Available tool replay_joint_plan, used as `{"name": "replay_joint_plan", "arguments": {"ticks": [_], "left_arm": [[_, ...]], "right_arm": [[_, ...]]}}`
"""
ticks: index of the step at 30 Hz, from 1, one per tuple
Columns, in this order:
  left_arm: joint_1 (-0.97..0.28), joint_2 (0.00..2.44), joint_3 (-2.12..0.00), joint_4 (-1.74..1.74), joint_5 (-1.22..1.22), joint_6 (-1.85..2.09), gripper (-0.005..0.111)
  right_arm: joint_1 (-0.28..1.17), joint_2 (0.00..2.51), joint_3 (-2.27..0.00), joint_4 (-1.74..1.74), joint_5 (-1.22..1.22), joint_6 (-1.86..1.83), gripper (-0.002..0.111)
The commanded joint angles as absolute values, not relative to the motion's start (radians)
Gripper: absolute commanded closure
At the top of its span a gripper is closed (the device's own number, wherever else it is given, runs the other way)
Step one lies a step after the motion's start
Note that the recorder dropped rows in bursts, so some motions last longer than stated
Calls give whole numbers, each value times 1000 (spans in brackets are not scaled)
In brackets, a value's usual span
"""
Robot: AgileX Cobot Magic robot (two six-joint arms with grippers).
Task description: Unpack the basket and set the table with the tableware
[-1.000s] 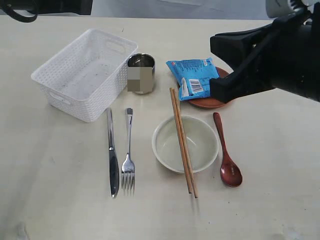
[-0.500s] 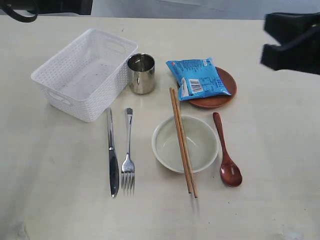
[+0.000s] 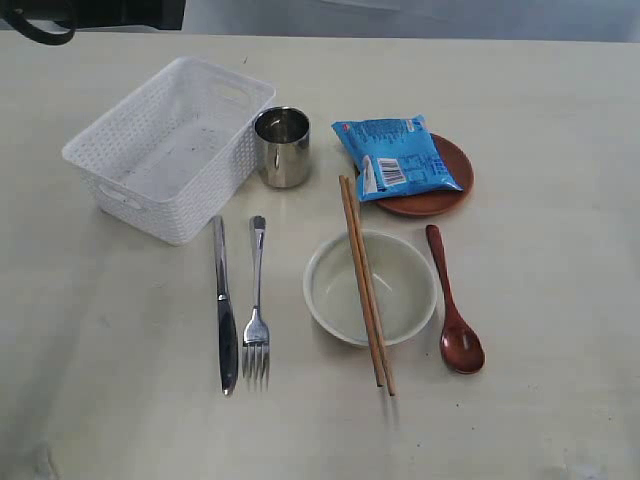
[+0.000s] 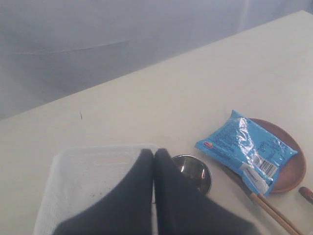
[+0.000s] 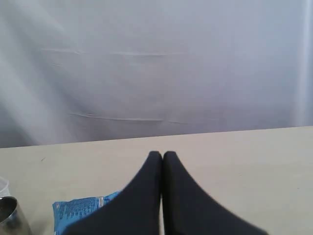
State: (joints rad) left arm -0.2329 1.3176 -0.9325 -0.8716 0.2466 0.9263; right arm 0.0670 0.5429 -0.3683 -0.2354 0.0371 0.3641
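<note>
White plastic basket (image 3: 165,205) sits empty at the far left of a pale cream table (image 3: 540,300). Everything else is laid out beside it. A steel cup (image 3: 283,150) stands upright, touching or almost touching the basket's right wall. In front of the basket, a knife (image 3: 223,300) and fork (image 3: 257,300) lie side by side. A cream bowl (image 3: 405,290) sits in the middle with wooden chopsticks (image 3: 365,290) resting across its rim. A dark red spoon (image 3: 447,295) lies just to the right of the bowl. Behind the bowl, a blue snack packet (image 3: 395,155) lies on top of a reddish-brown plate (image 3: 425,208).

Only part of the left arm shows in the exterior view. In the left wrist view, the left gripper (image 4: 154,152) has its dark fingers pressed together, holding nothing, high above the basket and cup. In the right wrist view, the right gripper (image 5: 162,154) is likewise closed and empty, high above the table near the packet.

The unpacking looks complete, so the step in hand seems to be finishing cleanly. To do that well, both arms should stay high and away from the setting. The chopsticks are only balanced on the bowl and could roll off at a nudge. The cup could tip if an arm brushes it. If the plate is meant to be bare, the packet needs a light lift straight up, so the plate beneath does not slide.
</note>
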Motion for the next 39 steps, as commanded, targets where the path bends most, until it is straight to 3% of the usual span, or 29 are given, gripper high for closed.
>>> {"name": "replay_joint_plan", "arguments": {"ticks": [1, 10, 15, 22, 31, 39], "left_arm": [[-231, 1309, -927, -876, 240, 919, 107], [-231, 1309, -927, -876, 240, 919, 107], [-231, 1309, -927, -876, 240, 919, 107], [-231, 1309, -927, -876, 240, 919, 107], [-231, 1307, -927, -876, 239, 919, 107], [-231, 1307, -927, -876, 239, 919, 107]], "right_arm": [[22, 471, -361, -235, 38, 352, 108], [-56, 218, -348, -235, 93, 352, 108], [-56, 134, -348, -235, 259, 276, 108], [-56, 18, -202, -235, 373, 113, 108], [-56, 23, -11, -228, 373, 58, 108], [-56, 23, 0, -210, 345, 66, 108]]}}
